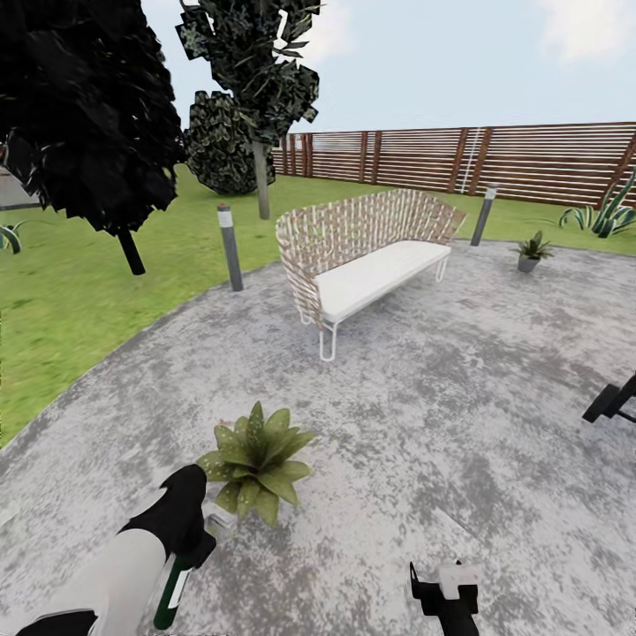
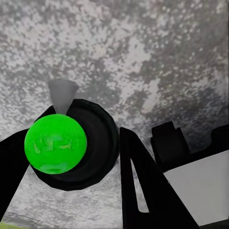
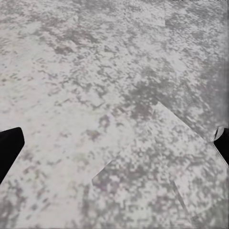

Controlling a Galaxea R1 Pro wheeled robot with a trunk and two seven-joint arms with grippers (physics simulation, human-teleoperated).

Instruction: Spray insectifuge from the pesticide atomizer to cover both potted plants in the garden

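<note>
I see open paving ahead of my right claw. The near plant stands just beside my left claw; the bench and bollards block farther back.

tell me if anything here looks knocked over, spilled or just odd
Nothing stands out. Both potted plants sit upright on the paving, the bench stands level, and the left claw holds the atomizer.

Left arm: white shell, black wrist. Right gripper: black with a white block; black fingers.
</note>
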